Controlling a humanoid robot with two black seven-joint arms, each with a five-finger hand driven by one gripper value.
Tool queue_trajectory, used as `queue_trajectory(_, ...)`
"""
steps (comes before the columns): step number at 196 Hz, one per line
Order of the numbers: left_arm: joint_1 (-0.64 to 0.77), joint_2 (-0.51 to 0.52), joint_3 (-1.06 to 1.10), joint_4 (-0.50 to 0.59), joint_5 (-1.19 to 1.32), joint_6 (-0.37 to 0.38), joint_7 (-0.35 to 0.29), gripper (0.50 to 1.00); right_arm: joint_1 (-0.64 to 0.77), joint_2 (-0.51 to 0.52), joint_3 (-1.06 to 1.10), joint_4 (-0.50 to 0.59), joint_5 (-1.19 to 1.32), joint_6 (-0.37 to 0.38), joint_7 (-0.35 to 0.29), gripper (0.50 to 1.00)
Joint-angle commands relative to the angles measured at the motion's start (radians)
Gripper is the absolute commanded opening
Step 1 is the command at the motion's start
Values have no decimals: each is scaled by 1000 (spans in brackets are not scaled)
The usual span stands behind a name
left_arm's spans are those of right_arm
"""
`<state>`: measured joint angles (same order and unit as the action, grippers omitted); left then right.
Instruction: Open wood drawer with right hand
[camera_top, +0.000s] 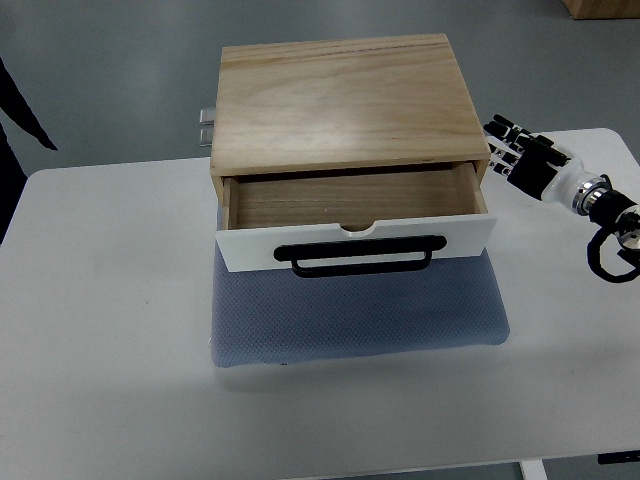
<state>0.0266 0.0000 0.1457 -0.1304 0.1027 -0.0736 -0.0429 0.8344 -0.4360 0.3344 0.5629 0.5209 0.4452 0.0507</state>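
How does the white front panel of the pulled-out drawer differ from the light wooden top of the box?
The white drawer front panel is painted; the light wooden box top shows bare grain. The panel carries a black handle and a small notch in its upper edge; the top is plain. The panel is a narrow strip, the top a broad board. Both are flat and rectangular. The right hand touches neither.

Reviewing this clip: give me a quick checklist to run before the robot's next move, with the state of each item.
1. Drawer pulled out of the wooden box: ok, already open.
2. Drawer inside free of objects: ok, bare wood visible.
3. Right hand clear of the black handle: ok, off to the box's right, holding nothing.
4. Box seated on the grey pad: ok.
5. Left hand position: cannot tell, not in view.
6. Dark sleeve at the left edge away from the box: ok.
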Motion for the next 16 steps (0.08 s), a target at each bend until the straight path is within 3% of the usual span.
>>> queue_trajectory(1,1,0,0,0,0,0,0,1000,-8,0,0,0,7,0,0,954)
queue_trajectory(16,1,0,0,0,0,0,0,1000,-9,0,0,0,1,0,0,954)
